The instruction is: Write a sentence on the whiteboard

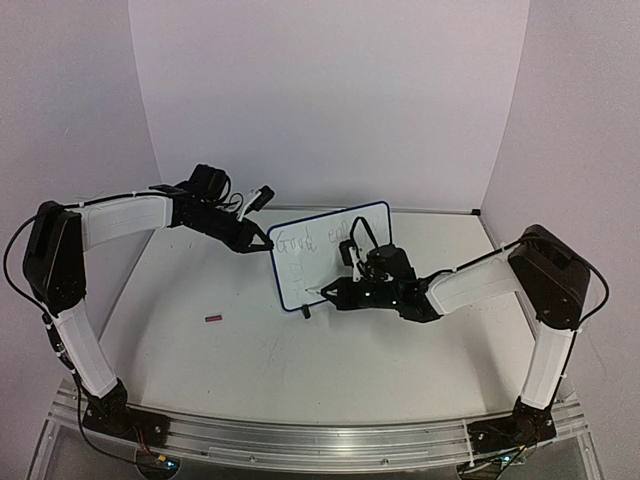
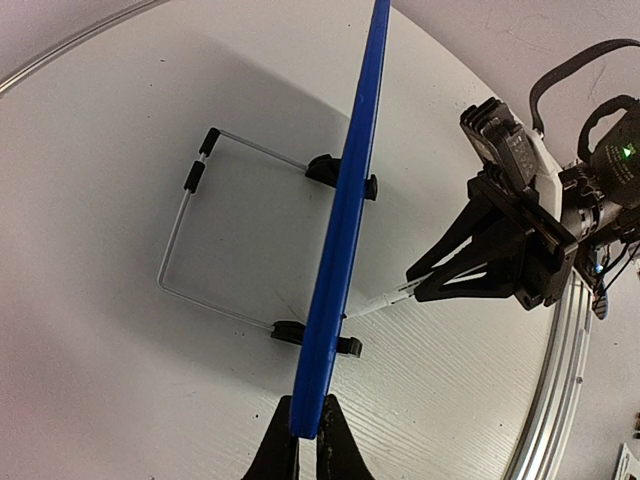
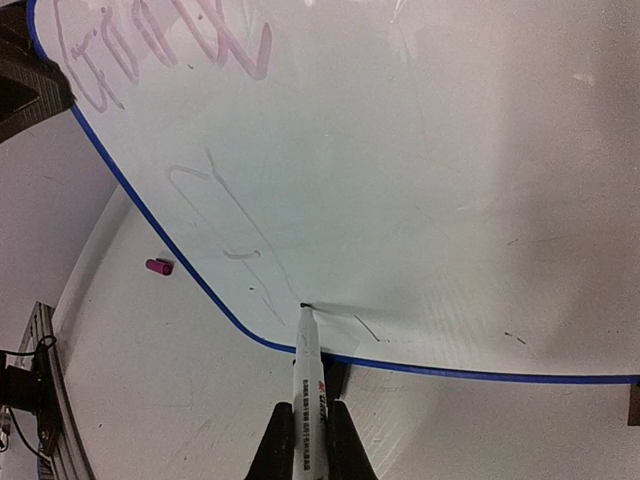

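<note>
The whiteboard stands upright on the table on two small black feet, its blue frame seen edge-on in the left wrist view. My left gripper is shut on the frame's upper left corner. My right gripper is shut on a white marker. The marker's tip touches the board's face low on the left. The sentence shows "Good" and the start of another word in the upper line, with only faint strokes below it.
A small pink marker cap lies on the table left of the board. A wire stand props the board from behind. White walls close in the back and sides. An aluminium rail runs along the near edge.
</note>
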You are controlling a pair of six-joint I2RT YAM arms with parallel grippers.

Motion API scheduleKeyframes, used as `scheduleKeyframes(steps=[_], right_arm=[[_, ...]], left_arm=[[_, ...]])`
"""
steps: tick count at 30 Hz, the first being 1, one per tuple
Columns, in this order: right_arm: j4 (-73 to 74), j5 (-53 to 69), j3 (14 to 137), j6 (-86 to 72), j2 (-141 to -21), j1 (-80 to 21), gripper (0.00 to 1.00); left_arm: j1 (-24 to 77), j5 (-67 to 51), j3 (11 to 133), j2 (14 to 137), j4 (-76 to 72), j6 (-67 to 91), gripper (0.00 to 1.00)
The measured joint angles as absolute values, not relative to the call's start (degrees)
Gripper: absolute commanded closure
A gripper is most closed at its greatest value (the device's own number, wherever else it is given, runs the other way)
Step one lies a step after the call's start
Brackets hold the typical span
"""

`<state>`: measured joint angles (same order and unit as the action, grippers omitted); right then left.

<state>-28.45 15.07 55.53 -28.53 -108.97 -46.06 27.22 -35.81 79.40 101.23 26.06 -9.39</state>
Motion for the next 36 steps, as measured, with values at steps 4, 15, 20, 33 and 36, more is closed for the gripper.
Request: scheduleKeyframes(steps=[4, 15, 20, 33, 36], right_arm=[[-28.6, 14.6, 55.2, -28.5, -108.9, -46.1, 1.0], [-27.8, 10.4, 51.7, -27.2, -102.4, -45.6, 1.0], [-28.4, 10.4, 50.3, -26.2, -96.6, -45.4, 1.0], [-30.0, 15.6, 50.3, -25.7, -97.7, -44.8, 1.0], [-30.0, 16.1, 50.6, -25.7, -99.5, -44.4, 1.0]], left_arm=[[27.2, -35.8, 79.4, 101.2, 26.1, -9.4, 1.0], [27.3, -35.8, 79.4, 101.3, 26.1, -9.4, 1.0], [27.4, -35.8, 79.4, 101.3, 26.1, -9.4, 1.0], [27.4, -35.8, 79.5, 101.3, 26.0, -9.4, 1.0], [27.5, -35.8, 79.5, 101.3, 26.0, -9.4, 1.0]])
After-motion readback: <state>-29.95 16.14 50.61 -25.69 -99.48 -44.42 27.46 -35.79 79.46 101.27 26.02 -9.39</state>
